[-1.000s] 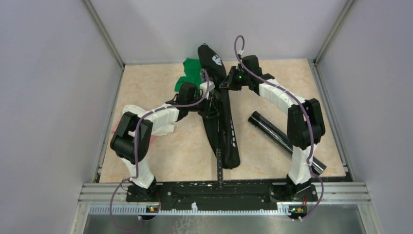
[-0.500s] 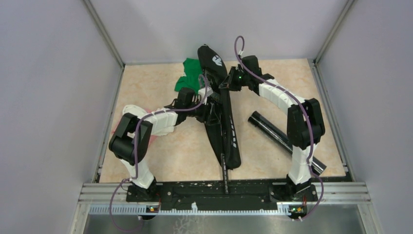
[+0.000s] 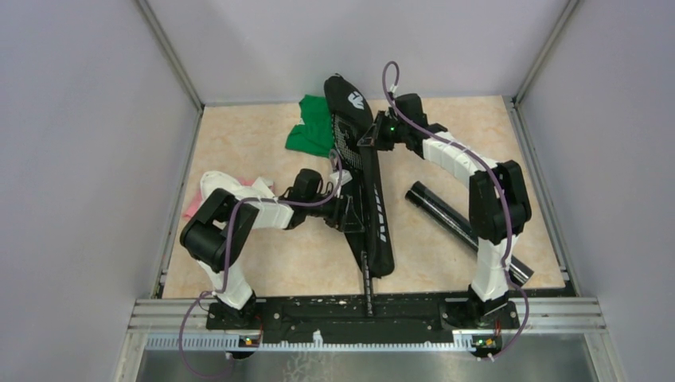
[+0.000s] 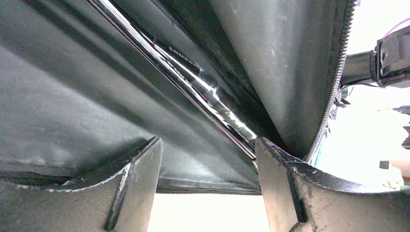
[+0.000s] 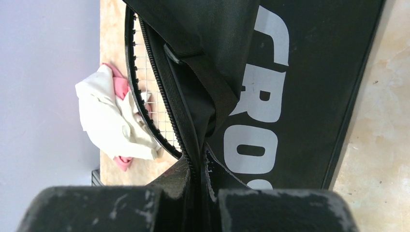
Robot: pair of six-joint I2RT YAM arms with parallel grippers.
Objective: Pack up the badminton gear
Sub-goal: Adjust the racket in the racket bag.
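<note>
The black CROSSWAY racket bag (image 3: 374,223) lies down the middle of the table, its zip side held up. A black racket sits in it: the strung head (image 3: 345,137) shows at the open edge and the handle (image 3: 368,285) sticks out at the near end. My right gripper (image 3: 371,140) is shut on the bag's zipper edge (image 5: 197,162), with the racket head (image 5: 145,113) beside it. My left gripper (image 3: 350,215) is open at the bag's left edge, under the raised flap (image 4: 96,87), with the shiny racket shaft (image 4: 208,92) ahead. The black tube (image 3: 462,229) lies to the right. No shuttlecocks show.
A green cloth (image 3: 310,127) lies at the back, left of the bag. A white and pink cloth (image 3: 227,187) lies at the left by the left arm, and also shows in the right wrist view (image 5: 113,123). Enclosure walls stand on three sides.
My left gripper has moved down along the bag's left edge toward the near side, uncovering the white and pink cloth. The racket handle shifted slightly right. The right gripper keeps its hold.
</note>
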